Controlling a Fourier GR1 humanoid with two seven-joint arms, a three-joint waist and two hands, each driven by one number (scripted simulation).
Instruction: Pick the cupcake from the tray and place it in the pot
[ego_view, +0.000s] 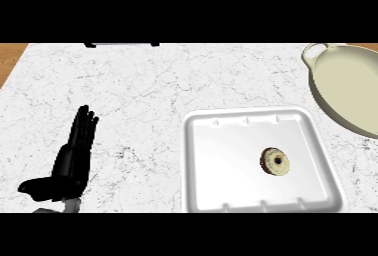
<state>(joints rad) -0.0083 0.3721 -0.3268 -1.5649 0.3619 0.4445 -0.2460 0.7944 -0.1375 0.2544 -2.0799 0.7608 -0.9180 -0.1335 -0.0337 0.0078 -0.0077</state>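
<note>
Nothing of the task is done yet: the small round cupcake (277, 162) lies in the white rectangular tray (214, 165), right of its middle, untouched. Its goal, the cream oval pot (325, 95), stands apart at upper right. Only the left hand (74, 155) shows, resting with fingers straight, holding nothing.

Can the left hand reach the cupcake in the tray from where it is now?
Probably yes: the open left hand rests left of the tray, bare counter between, cupcake uncovered.
</note>
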